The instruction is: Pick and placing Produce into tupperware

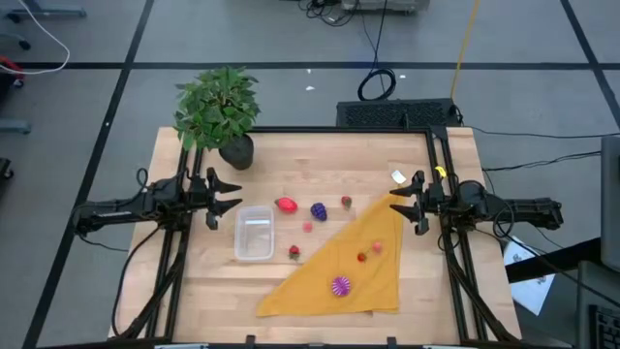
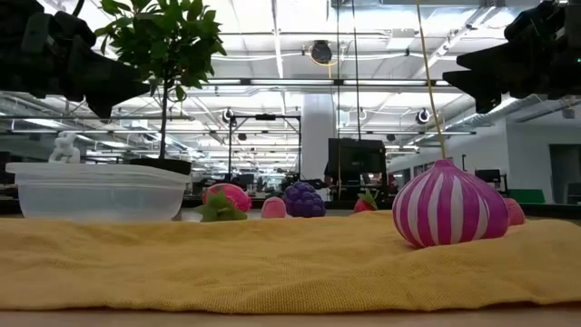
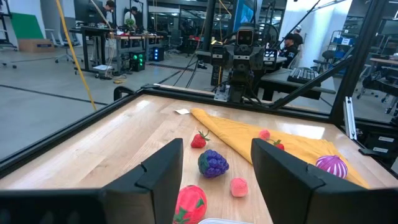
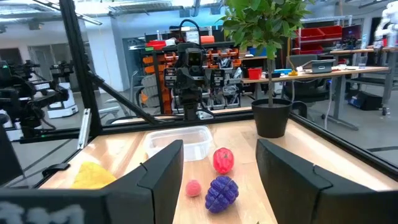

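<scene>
1. While both arms wait at the tabletop [image 1: 320,155] edges, we judge no pick has begun: the tupperware [image 1: 254,234] looks empty.
2. Our left hand [image 1: 230,193] and right hand [image 1: 397,206] are about half open, holding nothing.
3. Produce lies scattered; the red piece [image 1: 286,205] sits nearest the box, so we reach there first.
</scene>
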Controlling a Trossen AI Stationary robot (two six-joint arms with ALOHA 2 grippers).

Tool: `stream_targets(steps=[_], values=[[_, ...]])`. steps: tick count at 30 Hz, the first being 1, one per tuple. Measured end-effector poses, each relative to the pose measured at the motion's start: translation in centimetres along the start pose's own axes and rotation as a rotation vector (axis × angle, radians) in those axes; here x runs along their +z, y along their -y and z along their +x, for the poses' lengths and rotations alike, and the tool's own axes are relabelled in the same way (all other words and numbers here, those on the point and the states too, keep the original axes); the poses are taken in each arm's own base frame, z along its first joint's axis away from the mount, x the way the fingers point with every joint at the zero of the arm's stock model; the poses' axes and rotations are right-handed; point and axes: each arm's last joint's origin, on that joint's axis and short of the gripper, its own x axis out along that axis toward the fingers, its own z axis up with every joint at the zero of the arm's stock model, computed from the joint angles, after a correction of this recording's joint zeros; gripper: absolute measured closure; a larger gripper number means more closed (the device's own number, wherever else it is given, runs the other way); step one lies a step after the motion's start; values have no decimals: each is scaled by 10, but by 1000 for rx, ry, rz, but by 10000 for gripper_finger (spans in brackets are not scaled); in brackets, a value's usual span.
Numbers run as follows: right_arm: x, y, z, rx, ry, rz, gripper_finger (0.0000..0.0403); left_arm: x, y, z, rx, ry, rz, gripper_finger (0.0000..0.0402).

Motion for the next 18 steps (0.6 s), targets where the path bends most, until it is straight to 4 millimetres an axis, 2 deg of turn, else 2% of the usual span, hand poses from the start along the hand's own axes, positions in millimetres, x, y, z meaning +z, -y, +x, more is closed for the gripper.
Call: stream_targets(steps=[9, 18], values=[[6, 0, 0, 3, 59, 7, 211, 0, 0, 0, 0, 0, 0, 206], [20, -2, -2, 28, 211, 120, 211, 0, 0, 0, 0, 0, 0, 206]])
